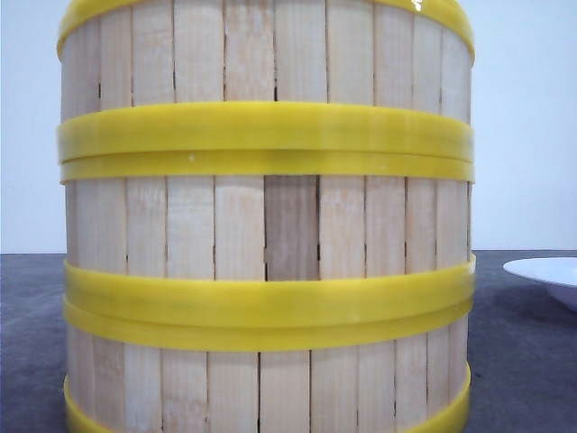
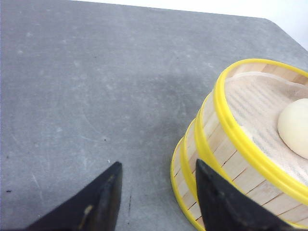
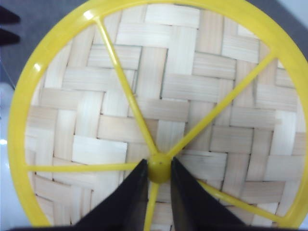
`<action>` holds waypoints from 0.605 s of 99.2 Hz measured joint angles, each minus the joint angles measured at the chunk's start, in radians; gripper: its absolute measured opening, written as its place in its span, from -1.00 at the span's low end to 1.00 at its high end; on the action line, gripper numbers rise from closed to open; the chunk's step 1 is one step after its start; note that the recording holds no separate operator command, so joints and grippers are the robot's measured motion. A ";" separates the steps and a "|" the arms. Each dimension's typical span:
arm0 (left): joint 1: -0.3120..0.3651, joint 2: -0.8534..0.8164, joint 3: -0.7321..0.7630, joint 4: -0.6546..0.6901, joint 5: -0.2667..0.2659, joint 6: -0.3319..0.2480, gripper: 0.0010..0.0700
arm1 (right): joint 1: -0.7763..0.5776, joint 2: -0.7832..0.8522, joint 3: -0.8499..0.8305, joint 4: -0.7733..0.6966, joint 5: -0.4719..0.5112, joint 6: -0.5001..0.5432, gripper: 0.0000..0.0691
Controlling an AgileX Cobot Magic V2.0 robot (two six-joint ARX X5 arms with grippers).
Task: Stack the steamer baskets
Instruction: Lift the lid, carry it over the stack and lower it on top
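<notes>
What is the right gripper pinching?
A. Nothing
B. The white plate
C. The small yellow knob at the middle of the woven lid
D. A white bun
C. In the right wrist view, the right gripper has its two dark fingers closed on either side of the yellow knob where the spokes of the lid meet.

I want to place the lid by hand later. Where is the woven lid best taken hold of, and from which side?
Take the woven lid by the small yellow knob at its center, where the yellow spokes meet, coming from straight above its flat face. The rim is wide, but the knob is narrow and raised. The right end effector already has its fingers on both sides of it.
</notes>
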 joint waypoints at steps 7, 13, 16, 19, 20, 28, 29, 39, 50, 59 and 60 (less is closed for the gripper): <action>0.000 0.000 0.000 0.000 0.000 0.000 -0.20 | 0.000 -0.037 -0.018 0.000 0.000 0.003 -0.85; 0.000 0.000 0.000 0.000 0.000 0.000 -0.20 | 0.000 -0.069 -0.062 0.000 0.000 0.007 -0.85; 0.000 0.000 0.000 0.000 0.000 0.000 -0.20 | 0.000 -0.084 -0.088 0.000 0.000 0.010 -0.85; 0.000 0.000 0.000 0.000 0.000 0.000 -0.20 | 0.000 -0.095 -0.113 0.000 0.000 0.011 -0.85; 0.000 0.000 0.000 0.000 0.000 0.000 -0.20 | 0.000 -0.097 -0.121 0.000 0.000 0.012 -0.85; 0.000 0.000 0.000 0.000 0.000 0.000 -0.20 | -0.001 -0.103 -0.165 -0.001 0.000 0.019 -0.85; 0.000 0.000 0.000 0.000 0.000 -0.001 -0.20 | -0.001 -0.103 -0.168 -0.001 0.000 0.019 -0.85; 0.000 0.000 0.000 0.000 0.000 -0.001 -0.20 | -0.001 -0.101 -0.190 -0.001 0.000 0.026 -0.85; 0.000 0.000 0.000 0.000 0.000 -0.001 -0.20 | -0.001 -0.099 -0.193 -0.001 0.000 0.029 -0.85; 0.000 0.000 0.000 0.000 0.000 -0.001 -0.20 | -0.001 -0.085 -0.193 -0.001 0.000 0.029 -0.85; 0.000 0.000 0.000 0.000 0.000 -0.001 -0.20 | -0.001 -0.082 -0.193 -0.001 0.000 0.029 -0.85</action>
